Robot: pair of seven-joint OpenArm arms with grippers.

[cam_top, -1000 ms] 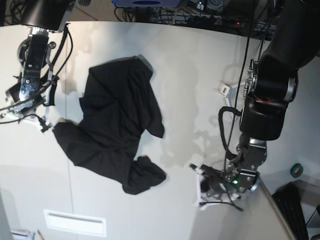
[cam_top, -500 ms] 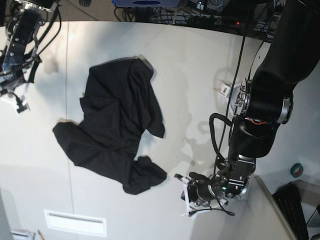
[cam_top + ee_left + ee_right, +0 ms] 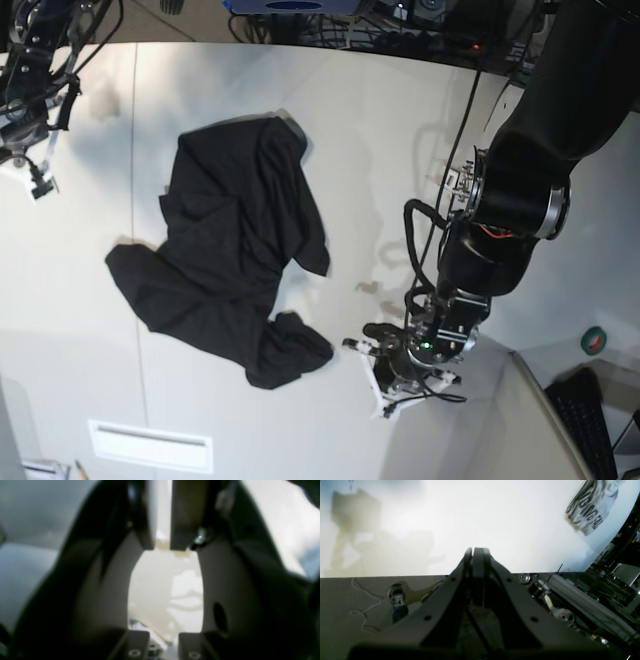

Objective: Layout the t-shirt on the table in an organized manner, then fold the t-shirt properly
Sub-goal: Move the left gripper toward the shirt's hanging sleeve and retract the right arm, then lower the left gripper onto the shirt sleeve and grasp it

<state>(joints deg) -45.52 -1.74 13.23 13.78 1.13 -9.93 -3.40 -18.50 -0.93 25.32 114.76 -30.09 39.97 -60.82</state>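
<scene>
- One black t-shirt [image 3: 232, 250], crumpled mid-table [image 3: 380, 130], sleeves bunched, not yet laid flat.
- Left gripper [image 3: 372, 352]: jaws a narrow slit apart, grasping nothing, low just beside the shirt's nearest lump.
- Right gripper [image 3: 38, 185]: clenched, empty, well apart from the shirt at the far table edge.
- Advice: pinch one single cloth layer at a hem corner, then draw outward to spread.
</scene>
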